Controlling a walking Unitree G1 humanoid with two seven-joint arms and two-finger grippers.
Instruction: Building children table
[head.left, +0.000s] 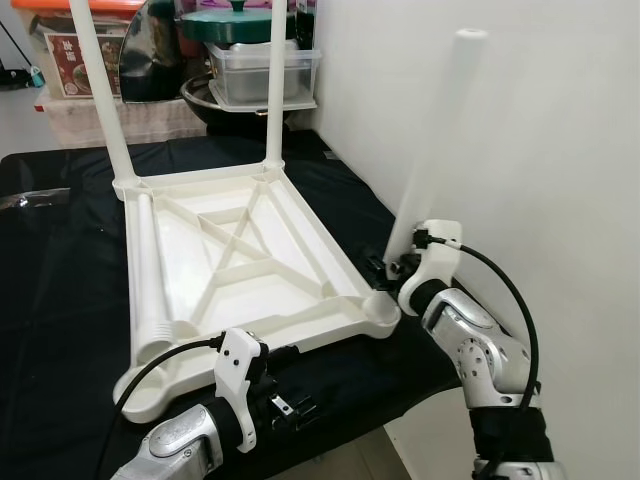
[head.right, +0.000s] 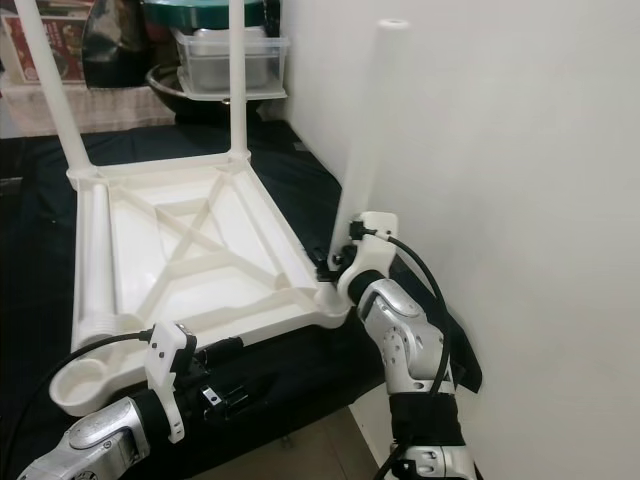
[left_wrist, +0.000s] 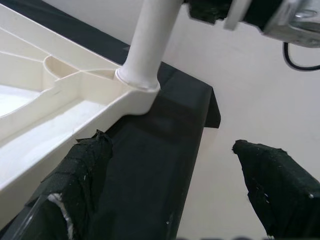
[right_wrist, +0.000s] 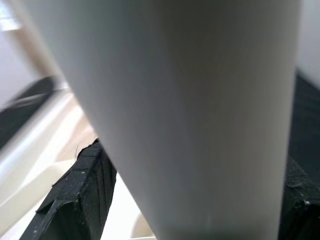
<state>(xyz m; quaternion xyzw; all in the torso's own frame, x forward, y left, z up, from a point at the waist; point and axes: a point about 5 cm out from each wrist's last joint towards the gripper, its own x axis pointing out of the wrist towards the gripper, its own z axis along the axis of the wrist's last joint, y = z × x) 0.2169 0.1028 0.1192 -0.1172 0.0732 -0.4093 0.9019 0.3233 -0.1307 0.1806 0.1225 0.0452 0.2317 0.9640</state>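
An upside-down white tabletop (head.left: 240, 260) lies on the black-draped bench (head.left: 60, 300), where the right gripper (head.left: 395, 264) clasps a leg (head.left: 430, 140) upright in the near right corner socket (left gripper (head.left: 290, 405) spread empty alongside).

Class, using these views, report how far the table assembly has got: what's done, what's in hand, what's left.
Done: two legs stand in the upturned tabletop's far corners. In hand: the right end effector grips a third leg seated in the near right socket. Left: the near left socket is empty; another leg lies inside the tabletop.
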